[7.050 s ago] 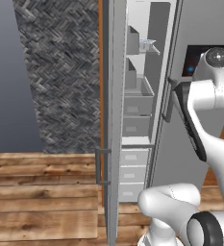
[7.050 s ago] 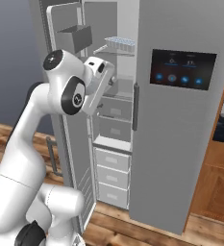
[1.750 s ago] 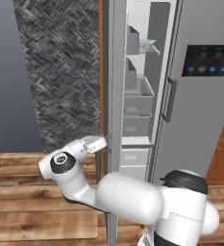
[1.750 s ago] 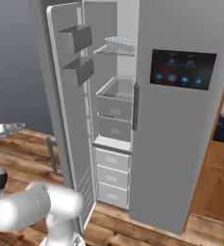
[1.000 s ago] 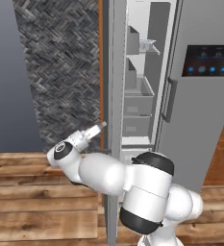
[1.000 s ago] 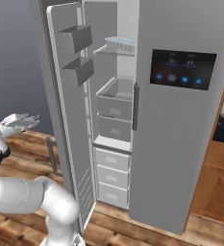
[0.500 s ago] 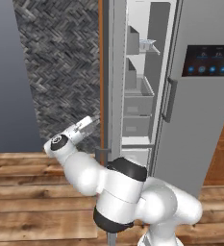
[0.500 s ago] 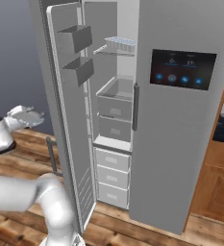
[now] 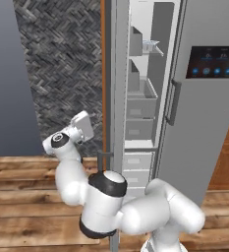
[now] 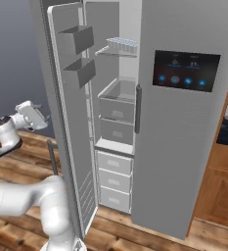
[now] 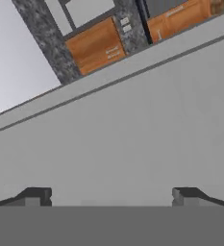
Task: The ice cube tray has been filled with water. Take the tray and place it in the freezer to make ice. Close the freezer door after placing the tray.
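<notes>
Touch-screen icons, no readable writing

The ice cube tray is already sitting on the top wire shelf inside the freezer, up near the front edge of that shelf. It's small and white, and I can just make out the pale blue water in its cells. From my left camera it's a tiny pale shape high up in the compartment. The freezer itself is tall and grey, with white walls, two grey bins in the middle and three white drawers down low. The freezer door is still swung wide open, a plain grey panel with two grey bins on its inner side and a vertical bar handle low on the outside.
</notes>
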{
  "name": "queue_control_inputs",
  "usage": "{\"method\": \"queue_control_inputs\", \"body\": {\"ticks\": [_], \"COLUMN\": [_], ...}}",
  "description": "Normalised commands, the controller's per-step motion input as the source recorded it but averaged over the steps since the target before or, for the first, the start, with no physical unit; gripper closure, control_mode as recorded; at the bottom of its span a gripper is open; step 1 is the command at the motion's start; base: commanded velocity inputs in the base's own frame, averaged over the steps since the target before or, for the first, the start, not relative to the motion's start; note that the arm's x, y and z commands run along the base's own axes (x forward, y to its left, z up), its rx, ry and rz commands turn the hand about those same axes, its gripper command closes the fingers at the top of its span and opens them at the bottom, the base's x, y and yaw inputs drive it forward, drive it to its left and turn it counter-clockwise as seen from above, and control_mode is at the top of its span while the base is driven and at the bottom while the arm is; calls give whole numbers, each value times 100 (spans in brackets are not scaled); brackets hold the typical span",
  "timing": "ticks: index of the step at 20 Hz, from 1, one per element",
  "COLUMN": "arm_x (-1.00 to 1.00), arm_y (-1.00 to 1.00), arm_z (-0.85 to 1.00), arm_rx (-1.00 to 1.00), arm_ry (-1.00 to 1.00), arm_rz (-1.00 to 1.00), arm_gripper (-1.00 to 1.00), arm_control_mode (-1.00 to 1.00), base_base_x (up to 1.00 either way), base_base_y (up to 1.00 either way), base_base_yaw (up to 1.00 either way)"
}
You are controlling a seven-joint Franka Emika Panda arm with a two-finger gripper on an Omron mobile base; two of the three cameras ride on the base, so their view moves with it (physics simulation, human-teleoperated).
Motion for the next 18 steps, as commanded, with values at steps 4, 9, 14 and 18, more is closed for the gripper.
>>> {"method": "queue_control_inputs", "body": {"ticks": [4,9,14,18], "arm_x": [4,11,14,36], "arm_y": [27,23,4,0], "arm_z": [-37,-28,-7,-11], "arm_rx": [0,2,11,14], "arm_ry": [34,38,38,35], "arm_rz": [0,3,9,10], "arm_gripper": [-100,-100,-100,-100], "arm_control_mode": [-100,-100,-100,-100], "base_base_x": [0,0,0,0], "base_base_y": [0,0,0,0], "base_base_yaw": [0,0,0,0]}}
